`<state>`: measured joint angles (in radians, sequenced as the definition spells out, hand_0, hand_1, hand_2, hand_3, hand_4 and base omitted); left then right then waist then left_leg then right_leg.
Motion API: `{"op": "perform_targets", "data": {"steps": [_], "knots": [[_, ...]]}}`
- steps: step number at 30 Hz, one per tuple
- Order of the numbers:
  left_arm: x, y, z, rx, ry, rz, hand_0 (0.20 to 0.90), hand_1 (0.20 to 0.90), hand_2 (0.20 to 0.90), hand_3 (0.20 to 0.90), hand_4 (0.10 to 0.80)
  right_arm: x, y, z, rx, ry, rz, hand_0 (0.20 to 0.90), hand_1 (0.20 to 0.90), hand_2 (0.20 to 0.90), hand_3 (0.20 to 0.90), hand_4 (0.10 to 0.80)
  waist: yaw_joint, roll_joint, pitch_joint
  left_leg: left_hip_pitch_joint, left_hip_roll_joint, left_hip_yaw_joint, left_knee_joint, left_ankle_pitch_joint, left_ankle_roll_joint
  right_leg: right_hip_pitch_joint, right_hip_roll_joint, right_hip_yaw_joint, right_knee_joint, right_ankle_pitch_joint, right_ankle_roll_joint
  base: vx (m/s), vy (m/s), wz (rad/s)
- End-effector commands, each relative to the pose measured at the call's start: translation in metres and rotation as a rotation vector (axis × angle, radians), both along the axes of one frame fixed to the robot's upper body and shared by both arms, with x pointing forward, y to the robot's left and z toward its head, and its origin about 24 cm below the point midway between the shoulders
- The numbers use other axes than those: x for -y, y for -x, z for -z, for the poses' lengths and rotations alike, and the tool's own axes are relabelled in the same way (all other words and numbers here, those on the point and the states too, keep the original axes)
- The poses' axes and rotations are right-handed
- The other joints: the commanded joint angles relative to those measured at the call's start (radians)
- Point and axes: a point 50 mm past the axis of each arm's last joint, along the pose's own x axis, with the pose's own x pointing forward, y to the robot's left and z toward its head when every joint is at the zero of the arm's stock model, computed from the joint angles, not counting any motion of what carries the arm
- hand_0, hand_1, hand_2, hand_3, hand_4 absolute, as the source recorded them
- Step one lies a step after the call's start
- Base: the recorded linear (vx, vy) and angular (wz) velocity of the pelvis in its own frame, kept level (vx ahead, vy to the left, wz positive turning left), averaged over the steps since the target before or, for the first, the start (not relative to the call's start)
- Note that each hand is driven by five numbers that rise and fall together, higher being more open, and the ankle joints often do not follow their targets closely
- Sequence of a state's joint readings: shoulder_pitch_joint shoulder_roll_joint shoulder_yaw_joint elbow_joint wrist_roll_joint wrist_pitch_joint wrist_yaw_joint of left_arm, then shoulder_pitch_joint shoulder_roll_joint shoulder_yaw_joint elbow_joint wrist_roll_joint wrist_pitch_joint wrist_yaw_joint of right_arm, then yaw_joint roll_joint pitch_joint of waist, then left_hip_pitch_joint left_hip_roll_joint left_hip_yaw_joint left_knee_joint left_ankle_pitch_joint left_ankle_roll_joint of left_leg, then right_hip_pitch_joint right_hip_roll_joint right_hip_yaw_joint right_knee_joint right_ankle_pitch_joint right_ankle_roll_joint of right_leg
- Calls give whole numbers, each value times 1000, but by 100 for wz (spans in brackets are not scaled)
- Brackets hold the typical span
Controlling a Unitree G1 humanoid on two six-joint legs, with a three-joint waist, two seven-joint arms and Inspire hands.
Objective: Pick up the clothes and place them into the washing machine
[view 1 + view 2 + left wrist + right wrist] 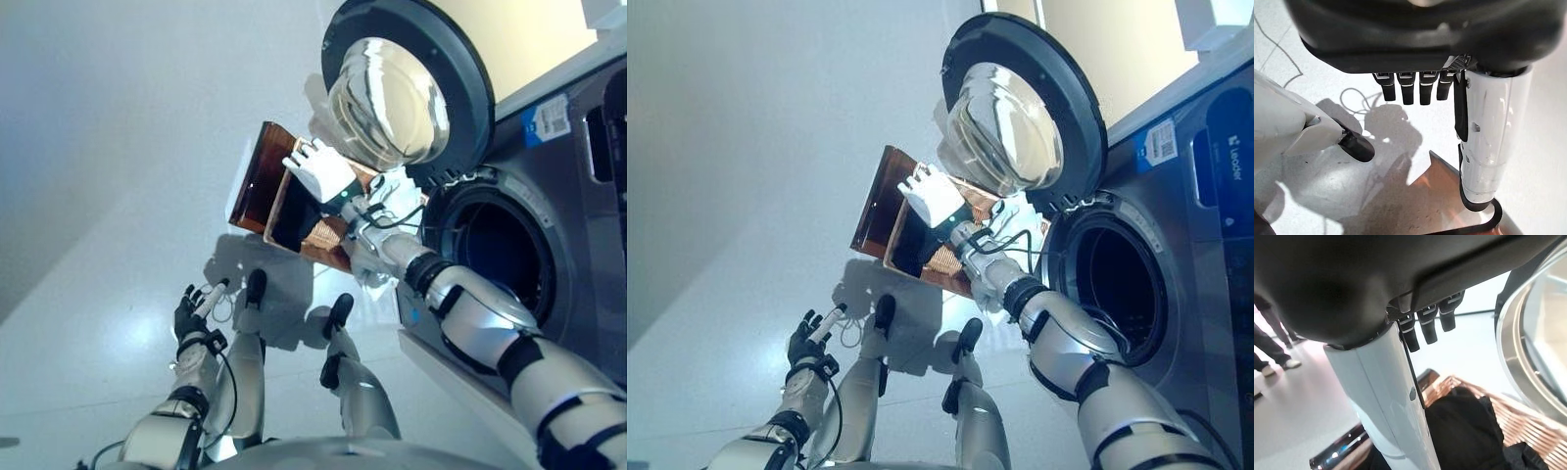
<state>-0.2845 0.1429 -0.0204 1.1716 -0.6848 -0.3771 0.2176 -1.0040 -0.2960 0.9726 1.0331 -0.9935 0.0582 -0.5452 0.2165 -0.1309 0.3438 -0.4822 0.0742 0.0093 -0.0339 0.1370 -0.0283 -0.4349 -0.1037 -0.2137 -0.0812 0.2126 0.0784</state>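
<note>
Black clothes [1464, 431] lie in a copper-coloured woven basket [328, 245] on the floor in front of the washing machine [578, 196]. The round door [392, 93] is swung open, and the dark drum opening [500, 255] shows beside it. My right hand [323, 171], with its white-covered thumb [1386, 401], hovers just above the basket and the clothes [294, 220], fingers straight and holding nothing. Low at the left, my left hand [191, 313] hangs over the floor, away from the basket, fingers relaxed and empty.
A flat brown panel [257, 176] stands along the basket's left side. A corner of the basket [1440, 196] shows past the left hand. A person's legs [1268, 347] stand farther off on the pale floor [118, 196].
</note>
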Motion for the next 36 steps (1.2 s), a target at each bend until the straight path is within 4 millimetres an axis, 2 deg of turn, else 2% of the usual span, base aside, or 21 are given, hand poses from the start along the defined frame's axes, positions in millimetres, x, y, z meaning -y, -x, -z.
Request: {"op": "perform_targets", "data": {"steps": [1, 13, 19, 25, 27, 36], "knots": [[-8, -17, -18, 113, -34, -24, 900, 900, 900, 900, 800, -2, -19, -64, 206, -22, 16, 900, 900, 900, 900, 800, 44, 25, 26, 1, -29, -5, -53, 6, -72, 61, -24, 0, 48, -19, 67, -12, -8, 13], [-5, -36, -47, 311, 3, -38, 900, 900, 900, 900, 800, 35, -24, -62, 221, 6, 145, 900, 900, 900, 900, 800, 54, 65, 93, -58, -38, -25, -53, 31, -79, 26, -25, -19, 40, -11, 66, -11, -1, 8], [0, -42, -57, 367, 16, -23, 900, 900, 900, 900, 800, 41, -25, -65, 237, 17, 165, 900, 900, 900, 900, 800, 53, 77, 111, -73, -35, -25, -53, 33, -82, 10, -24, -24, 46, -14, 65, -1, -1, 2], [6, -49, -66, 418, 38, -4, 900, 900, 900, 900, 800, 48, -28, -76, 270, 11, 193, 900, 900, 900, 900, 800, 54, 90, 127, -96, -40, -35, -53, 41, -85, -9, -26, -33, 52, -15, 66, -7, -4, 0], [7, -52, -75, 467, 47, 3, 900, 900, 900, 900, 800, 51, -30, -86, 297, 17, 204, 900, 900, 900, 900, 800, 55, 94, 137, -114, -43, -41, -53, 45, -86, -23, -26, -39, 55, -14, 66, -20, -24, 7], [3, -51, -80, 505, 62, -8, 900, 900, 900, 900, 800, 67, -34, -115, 369, 15, 268, 900, 900, 900, 900, 800, 63, 111, 164, -165, -45, -59, -53, 61, -92, -66, -24, -50, 63, -16, 65, -19, -20, 9]]}}
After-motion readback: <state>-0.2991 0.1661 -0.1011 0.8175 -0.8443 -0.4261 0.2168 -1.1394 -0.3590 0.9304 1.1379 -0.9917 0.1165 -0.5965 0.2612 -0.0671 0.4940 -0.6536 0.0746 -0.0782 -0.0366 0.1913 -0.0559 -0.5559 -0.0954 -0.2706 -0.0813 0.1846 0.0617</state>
